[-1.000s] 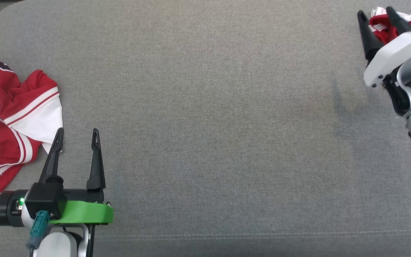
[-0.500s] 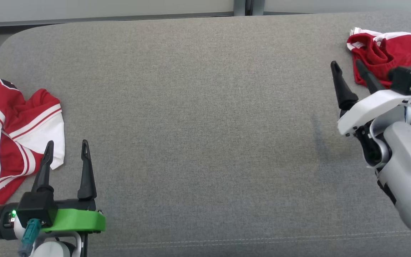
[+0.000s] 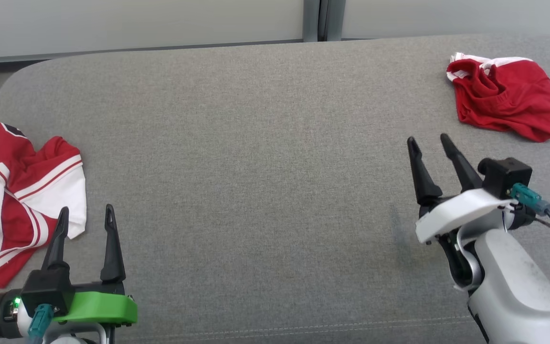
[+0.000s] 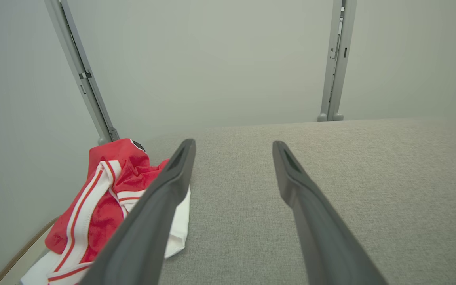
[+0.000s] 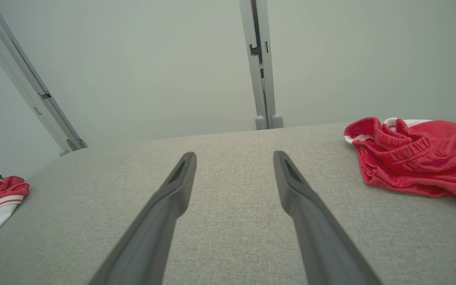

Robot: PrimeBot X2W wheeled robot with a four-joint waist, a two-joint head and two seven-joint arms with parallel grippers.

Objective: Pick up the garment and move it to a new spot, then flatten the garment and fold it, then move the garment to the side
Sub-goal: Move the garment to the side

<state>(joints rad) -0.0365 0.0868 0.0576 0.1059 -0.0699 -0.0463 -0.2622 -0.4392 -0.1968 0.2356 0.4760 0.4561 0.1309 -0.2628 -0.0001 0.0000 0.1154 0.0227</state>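
A small red garment point(image 3: 506, 98) with a white waistband edge lies in a compact bundle at the far right of the grey padded surface point(image 3: 256, 167); the right wrist view has it point(image 5: 418, 158) to the right of the fingers. My right gripper point(image 3: 428, 138) is open and empty, a short way nearer than that bundle and left of it, touching no cloth. A crumpled red-and-white jersey point(image 3: 12, 196) lies at the left edge. My left gripper point(image 3: 86, 209) is open and empty beside the jersey's white corner point(image 4: 172, 233), with its left finger point(image 4: 160, 198) in front of the cloth.
A pale wall with grey upright posts point(image 3: 320, 19) runs behind the surface. The surface's left end is rounded point(image 3: 3, 91) and drops off beyond the jersey. A stitched seam point(image 3: 280, 329) marks the near edge. Bare grey fabric spans the middle between the two arms.
The head camera has tilted up, bringing the back wall into view. My right gripper has drawn back from the red garment toward the near side, leaving it lying on the surface. The left arm has moved only slightly.
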